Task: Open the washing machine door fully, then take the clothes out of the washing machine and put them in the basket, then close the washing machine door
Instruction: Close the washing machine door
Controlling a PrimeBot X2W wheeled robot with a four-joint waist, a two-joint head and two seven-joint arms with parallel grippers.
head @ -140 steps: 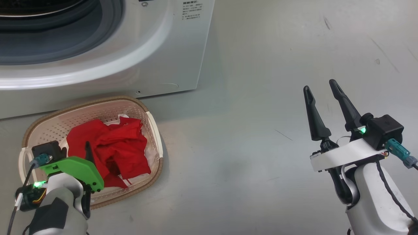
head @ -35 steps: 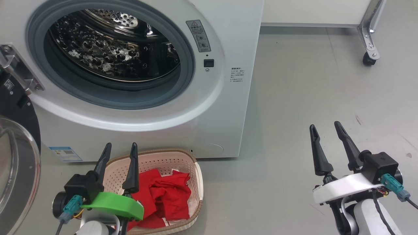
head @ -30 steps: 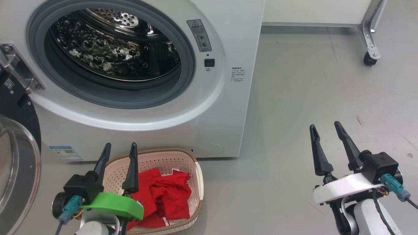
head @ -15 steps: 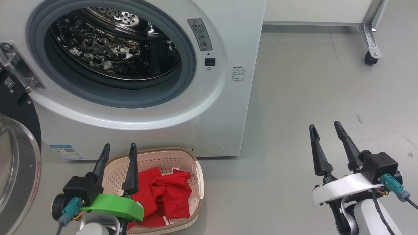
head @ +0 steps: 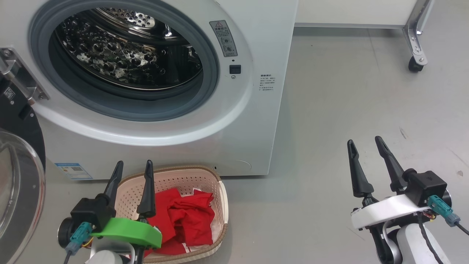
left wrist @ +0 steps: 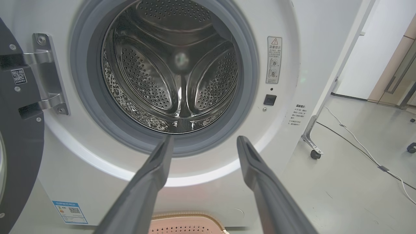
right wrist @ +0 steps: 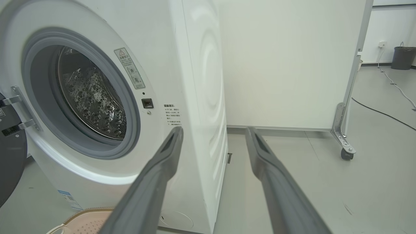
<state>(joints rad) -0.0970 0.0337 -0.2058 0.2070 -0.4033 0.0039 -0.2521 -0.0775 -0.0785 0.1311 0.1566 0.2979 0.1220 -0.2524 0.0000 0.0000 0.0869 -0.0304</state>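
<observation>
Looking down from the head view: finding the washing machine door (head: 18,172) hanging swung out at the far left edge, beside the washing machine (head: 256,121), and the clothes (head: 187,216) lying heaped in the basket (head: 190,170) at the machine's foot. Noting the left gripper (head: 134,164) spread wide and empty over the basket's left rim, and the right gripper (head: 364,140) spread and empty too, well apart over the floor.

Looking along the left wrist: sighting between the parted fingers into the drum (left wrist: 175,65), finding nothing red in there, and catching the door's black ring next to the steel hinge (left wrist: 48,74).

Looking along the right wrist: facing the machine's front corner between open fingers.

Judging the door stiff and fairly heavy, turning only about that hinge (glossy ring and bulging glass likely slippery, so pushing rather than pinching), and favouring contact on the ring's edge farthest from the hinge.

Comparing with the earliest picture, and allowing for a lifted head camera: seeing the left gripper no longer dipping among the clothes but raised, fingers up. Spotting almost nothing altering over the last second.
</observation>
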